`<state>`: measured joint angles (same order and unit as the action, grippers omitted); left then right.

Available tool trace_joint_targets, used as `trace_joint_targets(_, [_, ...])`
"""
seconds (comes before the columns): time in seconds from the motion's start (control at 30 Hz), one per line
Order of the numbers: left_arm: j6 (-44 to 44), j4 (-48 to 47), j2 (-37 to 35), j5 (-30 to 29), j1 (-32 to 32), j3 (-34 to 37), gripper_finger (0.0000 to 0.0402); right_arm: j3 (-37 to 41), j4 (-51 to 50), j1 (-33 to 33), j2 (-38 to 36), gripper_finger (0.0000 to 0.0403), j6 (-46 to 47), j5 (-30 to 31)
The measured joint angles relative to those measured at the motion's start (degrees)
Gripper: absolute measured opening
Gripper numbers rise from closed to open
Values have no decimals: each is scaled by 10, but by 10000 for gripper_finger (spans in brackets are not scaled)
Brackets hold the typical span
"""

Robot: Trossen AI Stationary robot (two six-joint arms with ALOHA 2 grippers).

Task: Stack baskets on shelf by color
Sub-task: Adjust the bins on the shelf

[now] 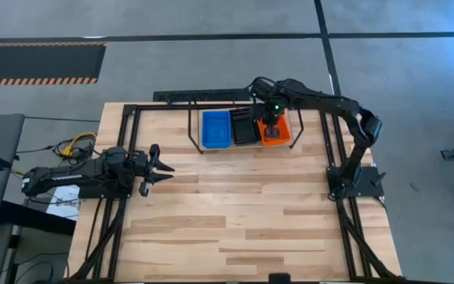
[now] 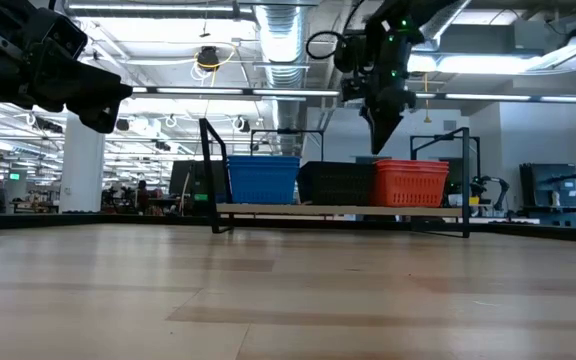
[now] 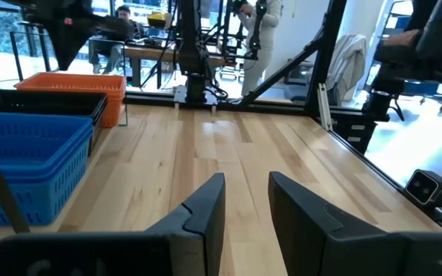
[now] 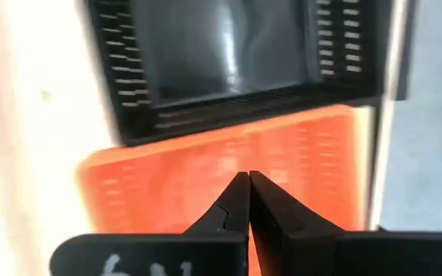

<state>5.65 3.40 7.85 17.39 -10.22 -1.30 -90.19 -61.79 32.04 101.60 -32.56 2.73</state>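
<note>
High view, shelf: the shelf (image 1: 198,150) stood at the table's (image 1: 235,229) far edge, carrying a blue stack (image 1: 217,128), a black stack (image 1: 245,126) and a red-orange stack (image 1: 275,131) side by side, sorted by colour.
High view, right gripper: the right gripper (image 1: 270,126) hung over the red-orange stack, probably just after a placement.
High view, left gripper: the left gripper (image 1: 161,167) waited at the table's left side, well apart from the shelf.
Low view: the right gripper's tip pointed down just above the red-orange baskets, holding nothing.
Left wrist view: fingers (image 3: 207,205) slightly parted, empty.
Right wrist view: fingers (image 4: 236,198) pressed together, nothing between them.
Writing: pale marks on the right gripper's body, not readable.
</note>
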Motion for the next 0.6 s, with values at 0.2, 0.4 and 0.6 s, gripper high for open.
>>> trace_joint_targets(0.2, [0, 0, 0, 0, 0, 0, 89, -10, -60, -64, -4, 28, 46, -18])
trace_joint_targets(0.4, [0, 0, 0, 0, 0, 0, 89, -10, -90, -156, -28, 27, 78, -30])
trace_joint_targets(0.6, [1, -1, 0, 2, 0, 0, 89, 47, -55, -204, -59, 28, 135, -32])
